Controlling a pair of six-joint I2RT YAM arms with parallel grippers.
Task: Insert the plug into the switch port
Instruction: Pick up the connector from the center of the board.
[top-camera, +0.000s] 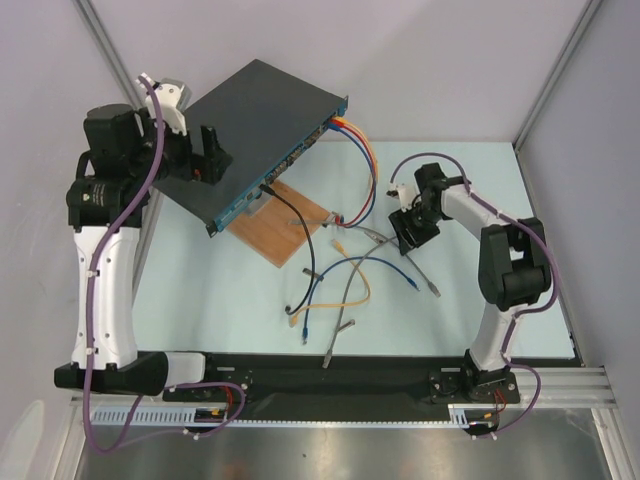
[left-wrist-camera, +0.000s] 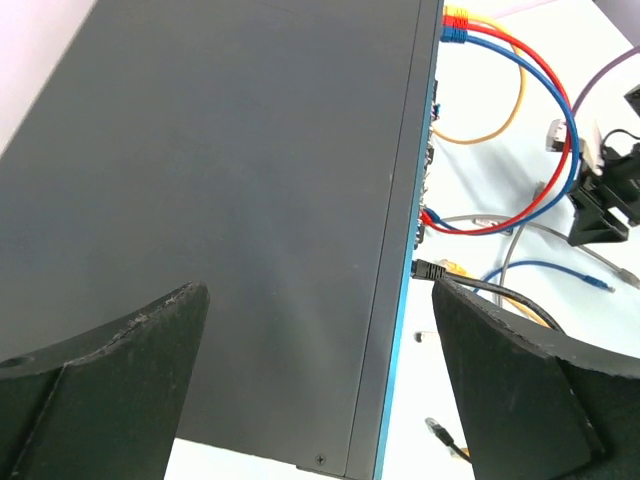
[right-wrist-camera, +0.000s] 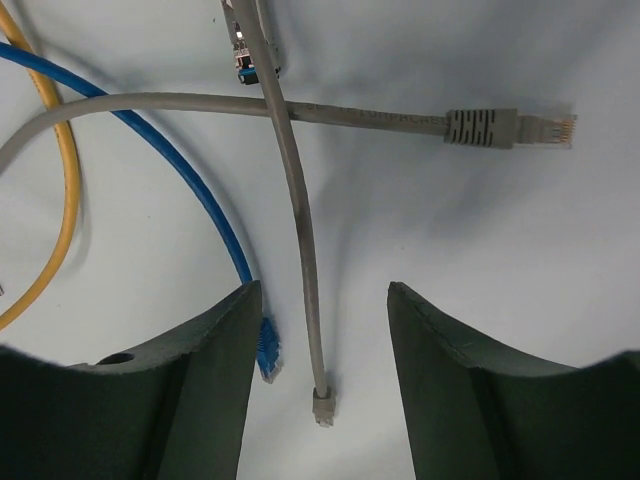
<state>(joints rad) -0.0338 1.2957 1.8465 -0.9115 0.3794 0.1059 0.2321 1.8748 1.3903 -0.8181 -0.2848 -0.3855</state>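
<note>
Switch (top-camera: 255, 125) on the pale desk (top-camera: 500, 200), loose grey plug lying well to its right

We see the switch set slantwise, its blue port face turned toward a wooden board (top-camera: 290, 228) that lies against it. Coloured cables (top-camera: 372, 165) and a black cable (top-camera: 292, 207) run out from that face. Our left claw (left-wrist-camera: 317, 292) is spread wide over the switch's dark top, grasping nothing. Our right claw (right-wrist-camera: 322, 290), off to the right of the switch, is parted astride a grey cable (right-wrist-camera: 300, 230) without touching it. That cable's small plug (right-wrist-camera: 322, 405) rests on the desk between the fingers.
</note>
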